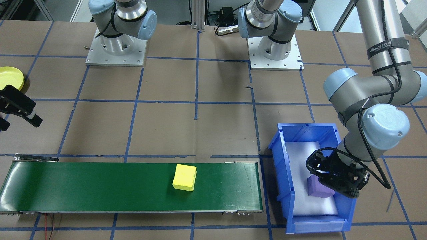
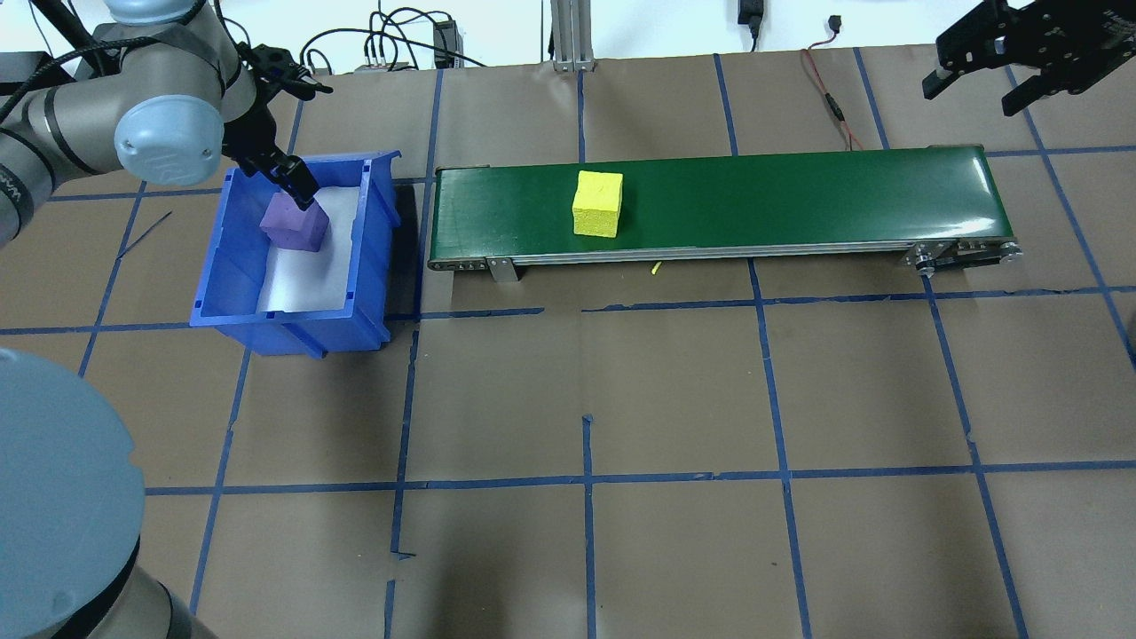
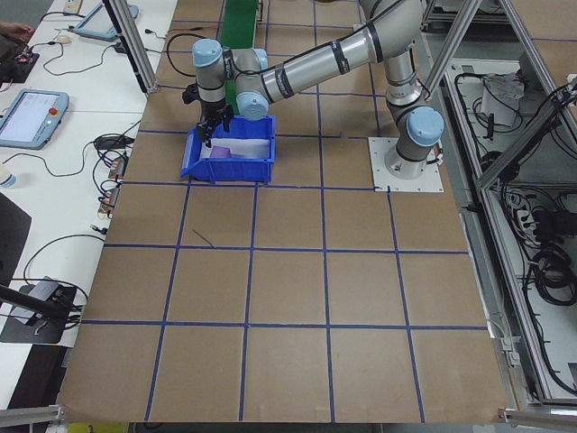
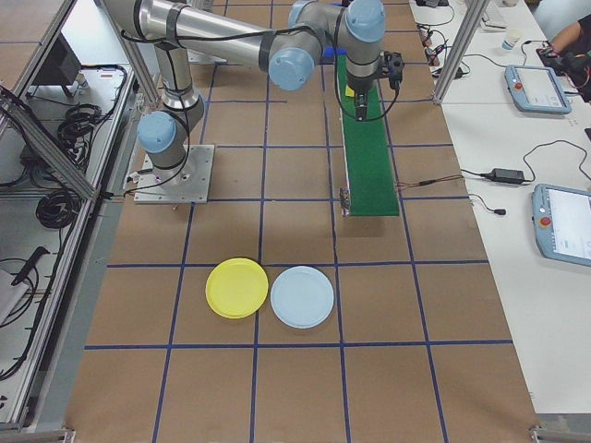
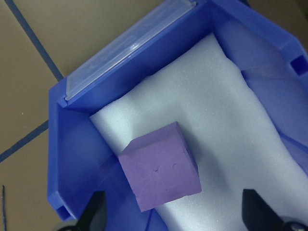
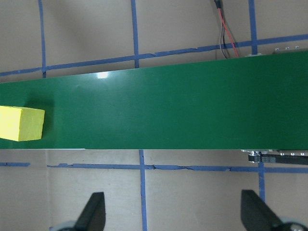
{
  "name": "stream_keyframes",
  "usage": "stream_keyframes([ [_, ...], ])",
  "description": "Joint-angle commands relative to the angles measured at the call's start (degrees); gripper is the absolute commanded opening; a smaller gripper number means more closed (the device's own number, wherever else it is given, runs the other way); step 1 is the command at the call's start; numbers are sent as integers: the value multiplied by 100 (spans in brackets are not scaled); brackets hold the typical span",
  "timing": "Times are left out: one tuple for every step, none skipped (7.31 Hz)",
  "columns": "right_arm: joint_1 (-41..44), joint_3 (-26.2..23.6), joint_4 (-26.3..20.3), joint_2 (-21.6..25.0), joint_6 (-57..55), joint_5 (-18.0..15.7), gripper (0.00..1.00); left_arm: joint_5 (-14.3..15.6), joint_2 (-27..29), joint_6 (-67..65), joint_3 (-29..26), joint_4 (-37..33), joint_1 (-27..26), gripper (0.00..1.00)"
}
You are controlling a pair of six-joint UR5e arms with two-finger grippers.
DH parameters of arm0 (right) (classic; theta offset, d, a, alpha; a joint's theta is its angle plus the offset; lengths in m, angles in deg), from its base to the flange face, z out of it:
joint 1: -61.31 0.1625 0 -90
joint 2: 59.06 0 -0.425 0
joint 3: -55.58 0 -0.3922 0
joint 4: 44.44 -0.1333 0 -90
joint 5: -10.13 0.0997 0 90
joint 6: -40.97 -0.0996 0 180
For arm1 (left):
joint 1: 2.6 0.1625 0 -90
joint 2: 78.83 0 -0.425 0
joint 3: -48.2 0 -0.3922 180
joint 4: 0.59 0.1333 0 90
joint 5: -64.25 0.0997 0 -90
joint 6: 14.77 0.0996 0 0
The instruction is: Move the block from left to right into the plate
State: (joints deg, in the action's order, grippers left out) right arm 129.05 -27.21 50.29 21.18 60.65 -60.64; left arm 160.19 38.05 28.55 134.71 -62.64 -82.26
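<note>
A purple foam block (image 5: 160, 166) (image 2: 295, 224) (image 1: 318, 190) rests on white foam inside the blue bin (image 2: 293, 319). My left gripper (image 5: 175, 214) (image 2: 297, 186) hangs just over it, open, a finger on either side and nothing held. A yellow block (image 2: 597, 203) (image 1: 184, 177) (image 6: 21, 123) lies on the green conveyor belt (image 2: 799, 195), left of its middle in the overhead view. My right gripper (image 2: 976, 93) (image 1: 18, 123) (image 6: 173, 211) hovers open and empty high above the belt's right half. The lime-yellow plate (image 1: 10, 77) (image 4: 236, 287) lies on the table on the robot's right side.
A pale blue plate (image 4: 302, 296) lies beside the yellow one. The bin's walls (image 5: 72, 168) rise close around the left gripper. Both arm bases (image 1: 116, 50) (image 1: 275, 53) stand behind the belt. Brown paper with blue tape lines covers the table.
</note>
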Motion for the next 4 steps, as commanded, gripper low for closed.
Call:
stream_keyframes([
  [-287, 27, 62, -27, 89, 213, 100, 3, 168, -409, 68, 158, 3, 100],
  [-288, -60, 106, -18, -25, 213, 100, 21, 256, -787, 59, 167, 3, 100],
  [-288, -278, 124, -18, -104, 213, 100, 30, 300, -1104, 59, 228, 3, 100],
  [-288, -455, 124, -87, -401, 195, 100, 56, 344, -1194, 59, 306, 3, 100],
])
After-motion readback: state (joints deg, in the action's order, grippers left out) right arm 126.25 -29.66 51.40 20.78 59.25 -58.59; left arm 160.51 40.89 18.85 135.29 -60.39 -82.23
